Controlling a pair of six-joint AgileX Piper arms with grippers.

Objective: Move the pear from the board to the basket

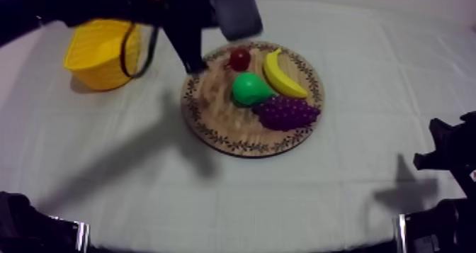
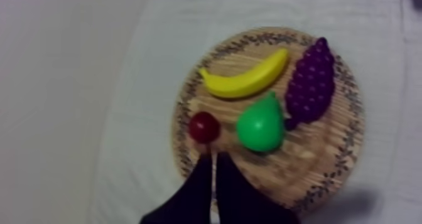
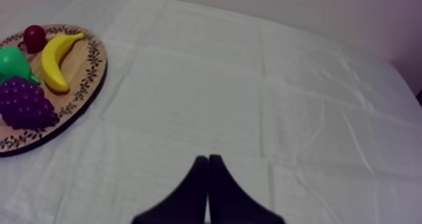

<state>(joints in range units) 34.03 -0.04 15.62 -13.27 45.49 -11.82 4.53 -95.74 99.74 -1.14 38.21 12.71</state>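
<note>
My left jaws, pressed together, hang over the rim of the wooden board [image 2: 317, 160]; my right jaws, also together, are over the table [image 3: 251, 82], well off the board. The yellow basket [image 1: 93, 70] stands near the board, and the pear [image 2: 260, 125] lies on its middle.

Glossy plastic pear [image 2: 260, 127] lies on grained wooden board [image 2: 314, 170], matt cloth [image 3: 251, 101] beneath.

A yellow banana [image 1: 283, 74] lies aslant just above the top view's centre. A small red fruit [image 1: 239, 58] sits close at its left, and a purple bunch of grapes [image 1: 287, 113] lies just below it. A grey-white cloth [image 1: 368, 164] covers the surface.
</note>
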